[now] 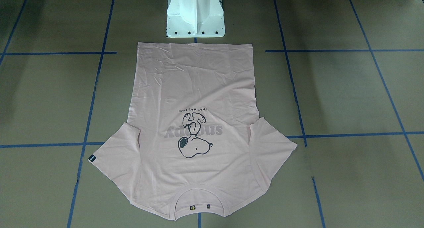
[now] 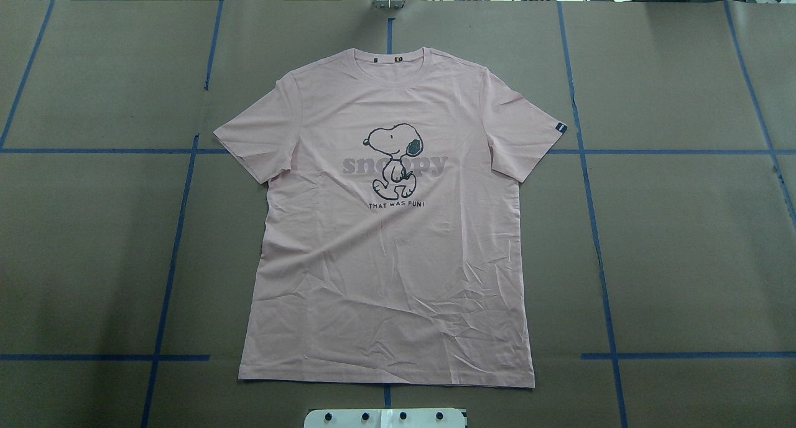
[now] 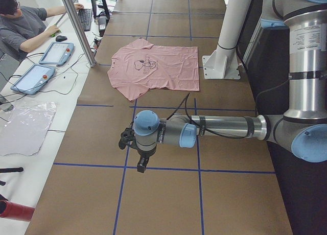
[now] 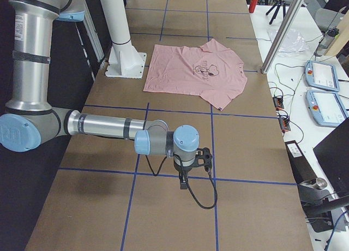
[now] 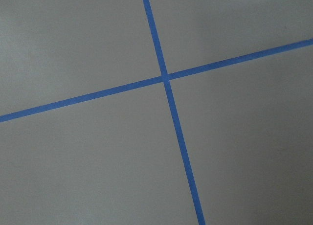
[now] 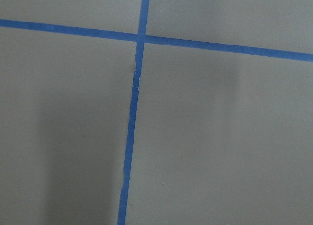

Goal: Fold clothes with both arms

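Nearest in each side view is a silver-grey jointed arm with light blue joint caps. The left arm (image 3: pixel 225 126) and the right arm (image 4: pixel 103 125) each reach low over the brown paper-covered tabletop (image 2: pixel 684 241) with its blue tape grid, wrists turned down, well apart from the garment. Whether either arm's jaws are spread or pressed together cannot be told from these angles. The wrist cameras show only paper and tape. Held out at the ends, the arms probably leave the garment unobstructed.

Beyond them, the pale pink short-sleeved T-shirt with a dark cartoon dog outline (image 2: pixel 392 247) lies flat and print-up on the midline, with no fold made. Its hem is just beside the white pedestal base (image 1: pixel 195 19), and its ribbed collar (image 2: pixel 392 64) lies farthest from the robot. That symmetry seems meant to give each arm one side.
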Available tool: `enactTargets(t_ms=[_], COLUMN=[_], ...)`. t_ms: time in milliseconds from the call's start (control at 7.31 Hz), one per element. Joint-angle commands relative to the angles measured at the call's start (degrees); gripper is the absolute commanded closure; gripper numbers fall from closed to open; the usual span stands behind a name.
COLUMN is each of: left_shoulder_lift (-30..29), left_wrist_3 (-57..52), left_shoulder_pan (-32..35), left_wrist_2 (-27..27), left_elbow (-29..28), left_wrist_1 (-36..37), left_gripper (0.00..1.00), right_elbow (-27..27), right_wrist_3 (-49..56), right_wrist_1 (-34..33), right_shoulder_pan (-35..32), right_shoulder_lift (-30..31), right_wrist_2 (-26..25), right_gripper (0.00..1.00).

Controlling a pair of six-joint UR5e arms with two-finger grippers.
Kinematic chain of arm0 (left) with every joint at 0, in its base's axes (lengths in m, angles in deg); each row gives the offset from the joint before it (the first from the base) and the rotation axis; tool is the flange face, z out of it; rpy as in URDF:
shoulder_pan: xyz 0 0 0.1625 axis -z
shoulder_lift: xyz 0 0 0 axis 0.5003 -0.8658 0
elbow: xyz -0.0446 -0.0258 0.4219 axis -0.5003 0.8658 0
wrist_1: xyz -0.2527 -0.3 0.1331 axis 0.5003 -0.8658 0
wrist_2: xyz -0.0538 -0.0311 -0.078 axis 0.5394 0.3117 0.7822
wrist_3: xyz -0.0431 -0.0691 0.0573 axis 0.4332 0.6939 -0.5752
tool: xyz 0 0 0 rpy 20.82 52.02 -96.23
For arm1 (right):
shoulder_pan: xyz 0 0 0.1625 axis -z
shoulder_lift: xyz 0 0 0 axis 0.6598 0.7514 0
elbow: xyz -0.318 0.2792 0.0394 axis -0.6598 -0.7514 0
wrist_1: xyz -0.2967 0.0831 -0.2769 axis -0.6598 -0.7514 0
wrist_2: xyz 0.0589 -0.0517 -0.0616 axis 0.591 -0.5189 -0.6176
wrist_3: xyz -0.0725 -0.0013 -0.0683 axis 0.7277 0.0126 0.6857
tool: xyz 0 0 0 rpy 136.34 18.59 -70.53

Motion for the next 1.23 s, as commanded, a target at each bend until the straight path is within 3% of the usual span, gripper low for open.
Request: enactTargets(t_ms=[0,547,821,1095], left_shoulder_lift=[-0.09,-0.17,-0.09,-3.06], left_wrist_3=[-0.4,-0.31,-0.22,0.21], left_shoulder_pan=[-0.09,-0.26,-0.53,-0.53], left_wrist_2=[-0.16,-0.07,0.19,0.1], left_elbow=[0.18,0.26,-0.08,-0.79], left_wrist_1=[-2.07,-3.14,-11.27,-21.47], left_gripper=[0.0,0.0,0.0,0.0], right_elbow=[0.0,5.17,5.97,3.17], right_wrist_3=[-0.02,-0.37,-0.19,-0.28], right_wrist_1=[0.0,0.0,0.17,6.37], right_shoulder_pan=[0.0,0.09,0.09,0.18], right_shoulder_lift=[-0.09,-0.52,-6.13,-10.36], right_wrist_2=[0.0,0.26,0.09,0.0], right_gripper=[0.0,0.0,0.0,0.0])
